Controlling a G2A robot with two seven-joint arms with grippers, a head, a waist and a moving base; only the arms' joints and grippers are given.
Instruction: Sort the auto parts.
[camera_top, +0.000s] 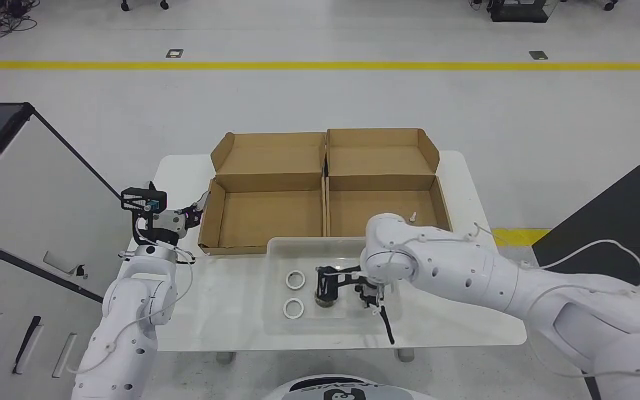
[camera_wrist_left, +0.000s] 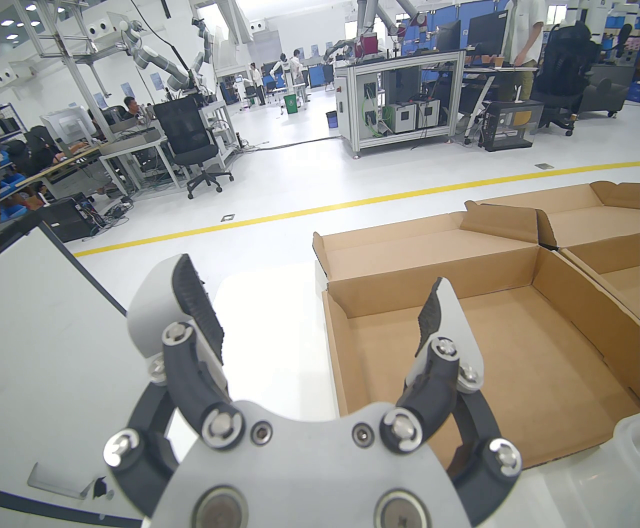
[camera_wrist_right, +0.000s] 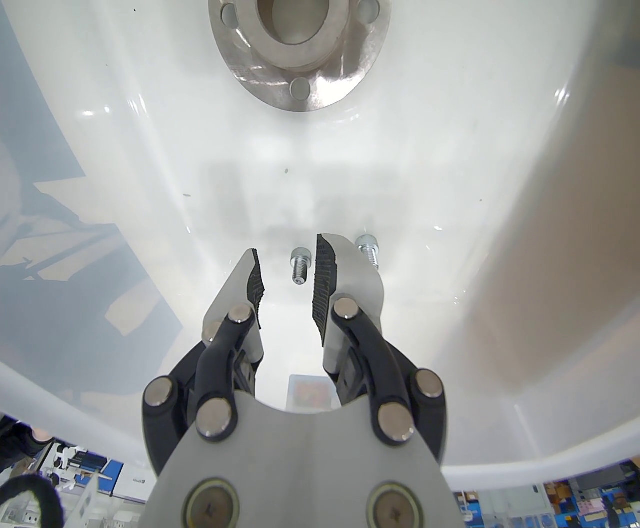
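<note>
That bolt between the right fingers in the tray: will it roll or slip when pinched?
The bolt looks like solid metal, so stiff and probably heavy for its size. Its round shank on the glossy tray may roll or skid if nudged. The ribbed fingers should likely grip its threads.

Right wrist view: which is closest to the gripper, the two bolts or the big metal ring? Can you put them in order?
From the right gripper:
1. Middle bolt, in the gap between its open fingers.
2. Second bolt, just outside one finger.
3. Metal ring, farther off along the white tray.
</note>
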